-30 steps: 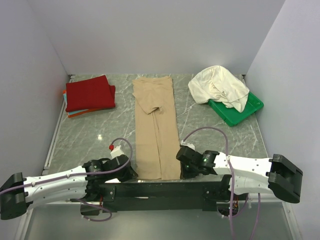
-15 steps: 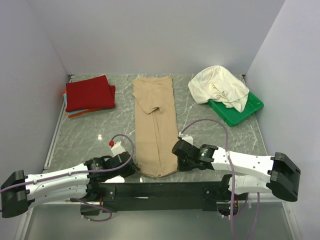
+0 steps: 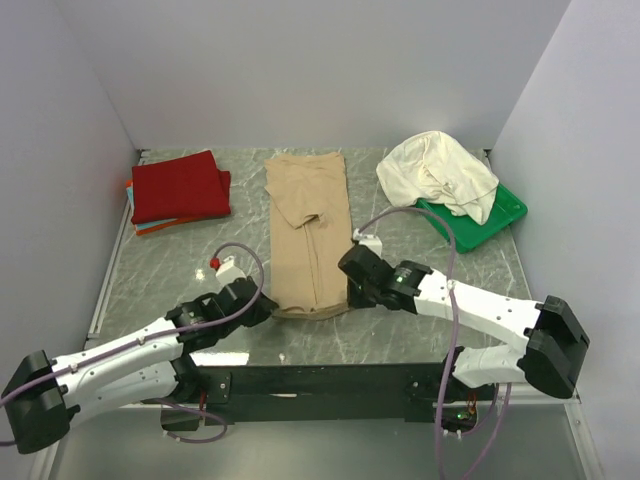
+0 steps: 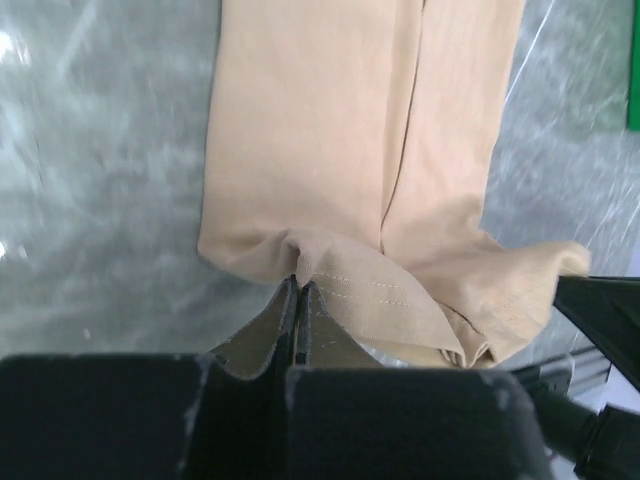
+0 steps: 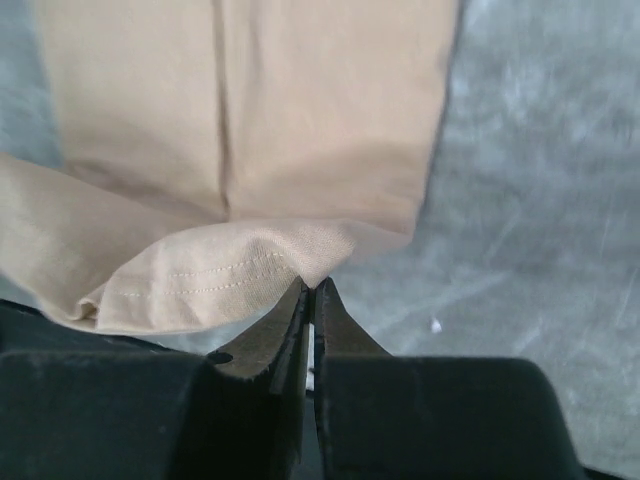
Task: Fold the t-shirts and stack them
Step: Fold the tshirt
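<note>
A tan-beige t-shirt (image 3: pixel 310 225) lies as a long narrow strip down the middle of the table. Its near hem is lifted and curled over. My left gripper (image 3: pixel 268 305) is shut on the hem's left corner (image 4: pixel 330 275); my right gripper (image 3: pixel 350 290) is shut on the right corner (image 5: pixel 310 250). In the left wrist view the gripper (image 4: pixel 299 285) pinches the stitched hem; in the right wrist view the gripper (image 5: pixel 310 288) does the same. A folded deep red t-shirt (image 3: pixel 180 188) sits at the back left on thin orange and teal ones. A crumpled cream-white t-shirt (image 3: pixel 438 172) lies at the back right.
A green plastic tray (image 3: pixel 480 218) lies under the cream-white shirt at the back right. Grey walls close in the table on the left, back and right. A black bar (image 3: pixel 320 380) runs along the near edge between the arm bases.
Both grippers have moved away from the near edge toward the back, carrying the tan shirt's near hem with them. The strip on the table now looks shorter.
</note>
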Available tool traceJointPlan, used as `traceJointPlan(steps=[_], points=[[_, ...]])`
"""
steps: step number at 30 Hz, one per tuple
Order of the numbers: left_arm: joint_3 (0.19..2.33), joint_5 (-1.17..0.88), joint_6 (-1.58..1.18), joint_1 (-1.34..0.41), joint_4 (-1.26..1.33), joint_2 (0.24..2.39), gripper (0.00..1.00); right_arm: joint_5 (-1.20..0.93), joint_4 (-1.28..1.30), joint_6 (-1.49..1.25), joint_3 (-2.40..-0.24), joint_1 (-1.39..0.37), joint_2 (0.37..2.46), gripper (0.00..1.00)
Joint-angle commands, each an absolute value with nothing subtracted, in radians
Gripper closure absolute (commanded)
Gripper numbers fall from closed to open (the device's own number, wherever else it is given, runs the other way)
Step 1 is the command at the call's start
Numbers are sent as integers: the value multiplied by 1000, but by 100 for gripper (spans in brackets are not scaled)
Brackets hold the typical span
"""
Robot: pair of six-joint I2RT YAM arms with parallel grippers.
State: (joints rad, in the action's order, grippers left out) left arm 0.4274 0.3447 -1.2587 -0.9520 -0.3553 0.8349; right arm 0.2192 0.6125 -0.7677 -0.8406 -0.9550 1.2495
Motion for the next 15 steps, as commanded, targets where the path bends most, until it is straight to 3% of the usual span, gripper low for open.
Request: traceJointPlan(steps=[1, 15], points=[[485, 315, -1131, -882, -249, 841, 100, 261, 558, -689, -942, -913, 1281, 100], [581, 40, -856, -537, 110, 1155, 100, 225, 474, -565, -1149, -732, 1523, 100]])
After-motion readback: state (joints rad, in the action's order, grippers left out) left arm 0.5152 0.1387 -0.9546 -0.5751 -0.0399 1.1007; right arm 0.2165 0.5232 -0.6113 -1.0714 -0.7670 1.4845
